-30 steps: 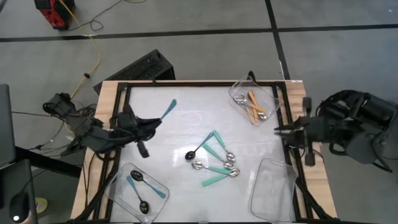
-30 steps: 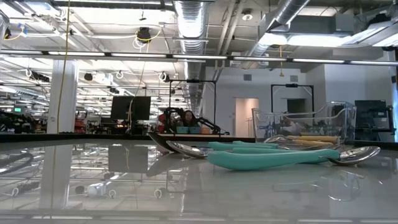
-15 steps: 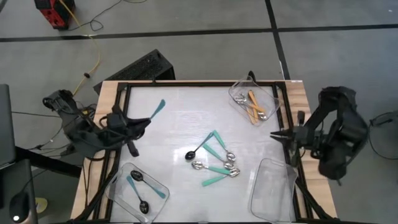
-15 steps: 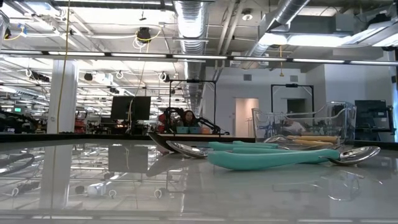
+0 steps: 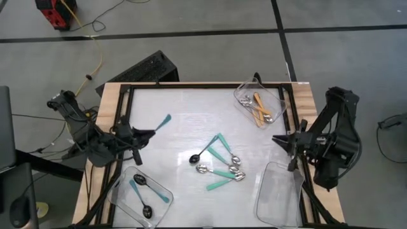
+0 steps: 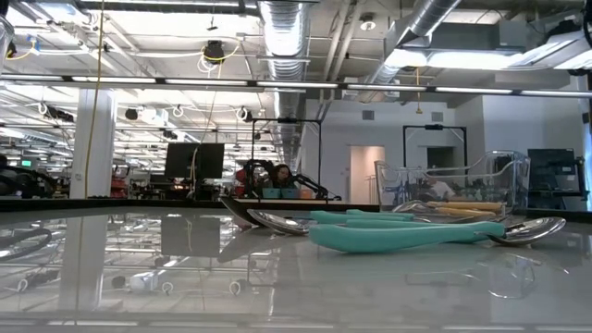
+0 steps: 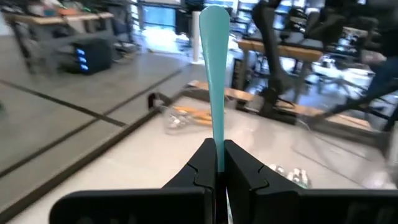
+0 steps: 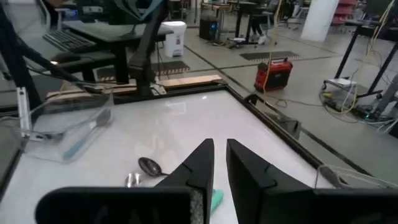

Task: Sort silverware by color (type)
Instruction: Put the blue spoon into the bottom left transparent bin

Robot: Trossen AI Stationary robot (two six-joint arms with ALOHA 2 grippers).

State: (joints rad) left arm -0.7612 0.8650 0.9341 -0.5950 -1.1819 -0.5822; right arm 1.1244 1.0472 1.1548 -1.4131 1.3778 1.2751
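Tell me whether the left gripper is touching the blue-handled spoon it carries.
Touching. In the left wrist view, the left gripper has its jaws shut on the blue-handled spoon, whose handle sticks out beyond them.
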